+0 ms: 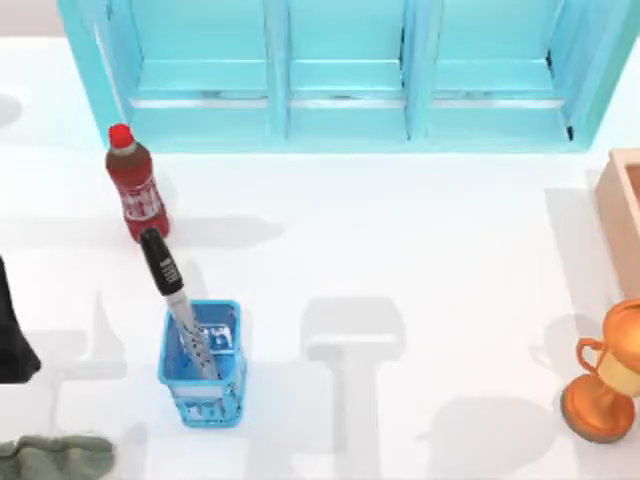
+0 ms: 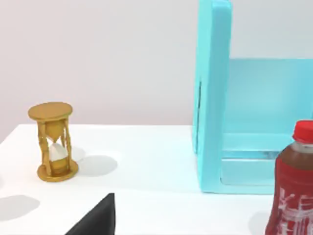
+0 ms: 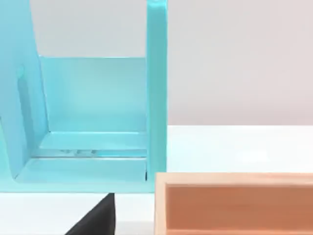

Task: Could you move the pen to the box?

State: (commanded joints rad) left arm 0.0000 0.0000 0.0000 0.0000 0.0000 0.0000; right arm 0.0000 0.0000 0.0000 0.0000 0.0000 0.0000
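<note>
1. The pen (image 1: 176, 300) leans in the small blue basket (image 1: 203, 385) with its black cap up, just in front of the red bottle (image 1: 134, 183).
2. The box (image 1: 621, 200) sits far off to the right of the bottle, near the gold trophy (image 1: 606, 375).
3. I think nothing is picked up yet — grabbing the pen comes first.
4. The left arm (image 1: 14, 335) waits left of the basket; I cannot tell if either claw is apart or together.

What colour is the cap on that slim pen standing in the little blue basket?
Black, above a white-grey barrel; the slim pen shows best in the top view.
</note>
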